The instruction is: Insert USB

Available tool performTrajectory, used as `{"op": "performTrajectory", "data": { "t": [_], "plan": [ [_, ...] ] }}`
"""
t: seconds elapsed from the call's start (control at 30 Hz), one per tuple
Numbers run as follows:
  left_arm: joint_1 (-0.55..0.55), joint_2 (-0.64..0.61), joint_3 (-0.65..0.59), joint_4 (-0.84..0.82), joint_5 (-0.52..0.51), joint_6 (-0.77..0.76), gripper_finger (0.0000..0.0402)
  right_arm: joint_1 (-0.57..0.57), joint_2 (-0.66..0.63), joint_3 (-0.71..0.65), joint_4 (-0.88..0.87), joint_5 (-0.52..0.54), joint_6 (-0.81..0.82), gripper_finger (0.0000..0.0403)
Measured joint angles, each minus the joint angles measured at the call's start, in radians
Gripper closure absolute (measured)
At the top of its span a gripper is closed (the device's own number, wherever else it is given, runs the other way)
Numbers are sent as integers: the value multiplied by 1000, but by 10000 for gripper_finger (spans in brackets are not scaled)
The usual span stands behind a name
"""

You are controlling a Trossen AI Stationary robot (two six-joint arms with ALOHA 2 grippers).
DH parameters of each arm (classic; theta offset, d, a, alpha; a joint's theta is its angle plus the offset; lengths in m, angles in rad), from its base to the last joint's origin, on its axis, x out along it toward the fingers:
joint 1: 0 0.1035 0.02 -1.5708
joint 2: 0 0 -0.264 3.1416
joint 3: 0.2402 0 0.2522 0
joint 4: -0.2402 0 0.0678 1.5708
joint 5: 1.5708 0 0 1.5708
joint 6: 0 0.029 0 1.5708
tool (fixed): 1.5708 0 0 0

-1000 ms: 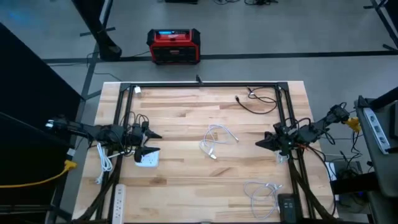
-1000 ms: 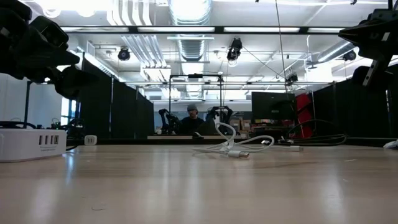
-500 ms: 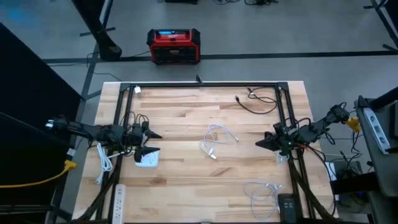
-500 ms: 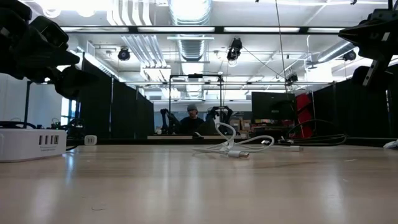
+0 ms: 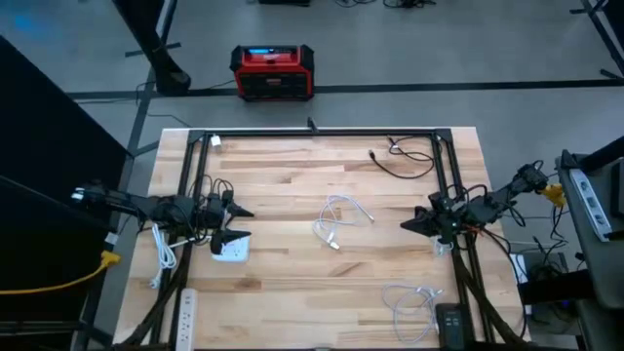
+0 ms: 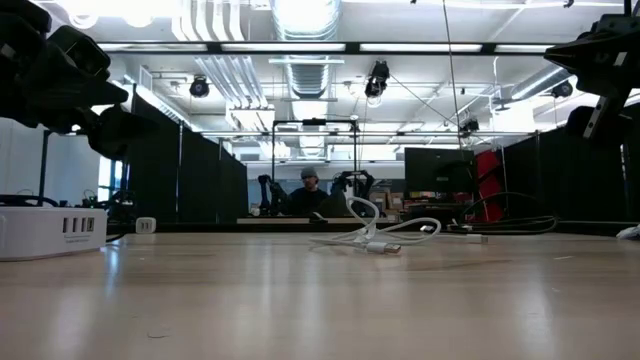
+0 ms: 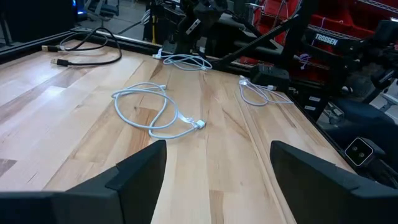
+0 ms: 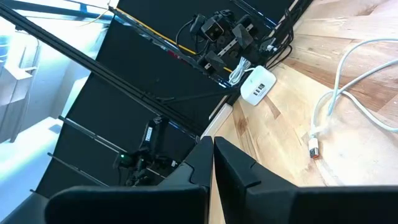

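Note:
A white USB cable lies loosely coiled on the middle of the wooden table, its plug resting flat on the boards. A white charging hub with a row of ports stands on the table's left side. Just beyond the hub, my left gripper hovers open above the table, pointing toward the cable; its fingers are wide apart with nothing between them. At the table's right side my right gripper is shut on nothing and points toward the cable and the hub.
A second white cable lies near the front right, beside a dark box. A black cable lies at the far right. A power strip and another white cord are at the left edge. A black frame borders the table.

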Motion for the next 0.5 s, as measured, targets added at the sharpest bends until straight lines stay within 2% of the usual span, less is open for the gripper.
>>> {"op": "performTrajectory", "data": {
  "t": [0.5],
  "plan": [
    [0,0,0,0,0,0,125,0,0,0,0,0,0,403]
  ]
}}
